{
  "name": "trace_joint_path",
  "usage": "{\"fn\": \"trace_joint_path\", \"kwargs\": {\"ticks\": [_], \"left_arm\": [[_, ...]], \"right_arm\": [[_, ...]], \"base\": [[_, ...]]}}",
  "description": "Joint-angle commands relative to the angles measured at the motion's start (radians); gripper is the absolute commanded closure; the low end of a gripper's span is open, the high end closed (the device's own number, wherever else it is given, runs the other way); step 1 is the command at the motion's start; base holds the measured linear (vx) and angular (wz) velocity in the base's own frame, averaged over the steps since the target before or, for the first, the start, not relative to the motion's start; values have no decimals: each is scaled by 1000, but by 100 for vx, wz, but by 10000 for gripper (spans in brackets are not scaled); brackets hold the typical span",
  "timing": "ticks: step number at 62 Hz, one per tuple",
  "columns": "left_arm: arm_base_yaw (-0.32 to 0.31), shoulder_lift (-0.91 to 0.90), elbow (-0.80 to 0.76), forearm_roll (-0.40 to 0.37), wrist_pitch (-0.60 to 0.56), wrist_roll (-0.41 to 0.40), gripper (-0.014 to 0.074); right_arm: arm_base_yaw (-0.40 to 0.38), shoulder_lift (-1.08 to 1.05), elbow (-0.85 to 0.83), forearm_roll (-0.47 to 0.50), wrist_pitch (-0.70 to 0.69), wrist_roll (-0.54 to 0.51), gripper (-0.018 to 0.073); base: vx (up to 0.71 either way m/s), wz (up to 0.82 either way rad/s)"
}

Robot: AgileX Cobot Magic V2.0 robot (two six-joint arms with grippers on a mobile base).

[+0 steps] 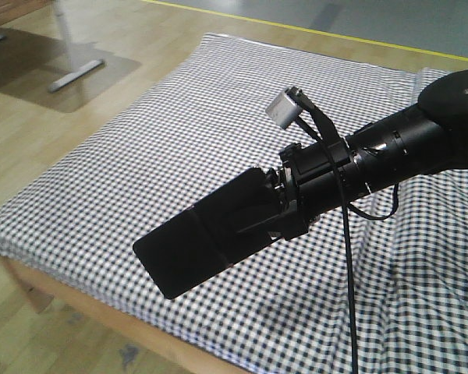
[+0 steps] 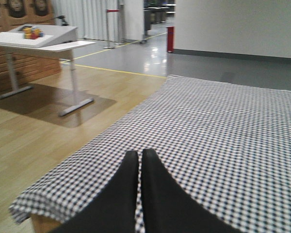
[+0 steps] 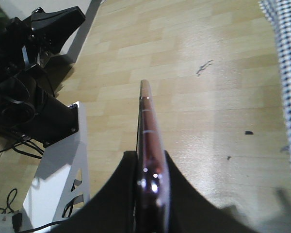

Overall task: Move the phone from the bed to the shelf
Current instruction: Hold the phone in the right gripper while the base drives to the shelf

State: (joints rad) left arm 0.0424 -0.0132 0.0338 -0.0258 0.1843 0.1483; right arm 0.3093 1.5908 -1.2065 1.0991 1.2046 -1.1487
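My right gripper (image 1: 259, 209) is shut on the phone (image 1: 199, 248), a glossy black slab held in the air over the front edge of the bed (image 1: 179, 117). In the right wrist view the phone (image 3: 148, 121) is seen edge-on, pinkish and metallic, clamped between both fingers of the right gripper (image 3: 150, 156) with wood floor below. My left gripper (image 2: 139, 153) is shut with nothing in it, held up in front of the checked bed (image 2: 223, 126). The shelf is in the left wrist view, behind the white desk.
A white desk (image 2: 39, 41) on metal legs stands on the wood floor left of the bed. The robot's black base parts (image 3: 34, 92) and a white bracket (image 3: 58, 179) lie left of the phone. The bed's cover edge (image 3: 287, 63) hangs at the right.
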Motion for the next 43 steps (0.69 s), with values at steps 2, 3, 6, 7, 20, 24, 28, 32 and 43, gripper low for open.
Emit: {"fn": "trace_joint_path", "kwargs": {"ticks": [2, 3, 6, 7, 20, 24, 28, 32, 43], "left_arm": [[-4, -13, -21, -9, -72, -6, 595], [-4, -13, -21, -9, -72, -6, 595], [-4, -13, -21, -9, -72, -6, 595], [-4, -13, -21, -9, -72, -6, 595], [-4, -13, -21, -9, -72, -6, 595], [-4, -13, -21, -9, -72, -6, 595], [-4, -13, -21, -9, -72, -6, 595], [-4, -13, -21, -9, -72, -6, 595], [-4, -13, -21, -9, -72, -6, 595]], "right_arm": [[0, -44, -28, 75, 82, -8, 561], [0, -44, -28, 75, 82, -8, 561], [0, -44, -28, 75, 82, -8, 561], [0, -44, -28, 75, 82, -8, 561], [0, -44, -28, 75, 82, -8, 561], [0, -44, -28, 75, 82, -8, 561], [0, -44, -28, 75, 82, -8, 561], [0, -44, -28, 75, 82, -8, 561], [0, -44, -28, 75, 82, -8, 561]], "base": [[-12, 48], [-13, 49], [-13, 50], [-13, 51], [-14, 54], [-15, 57], [-15, 58], [-15, 59], [-16, 60]]}}
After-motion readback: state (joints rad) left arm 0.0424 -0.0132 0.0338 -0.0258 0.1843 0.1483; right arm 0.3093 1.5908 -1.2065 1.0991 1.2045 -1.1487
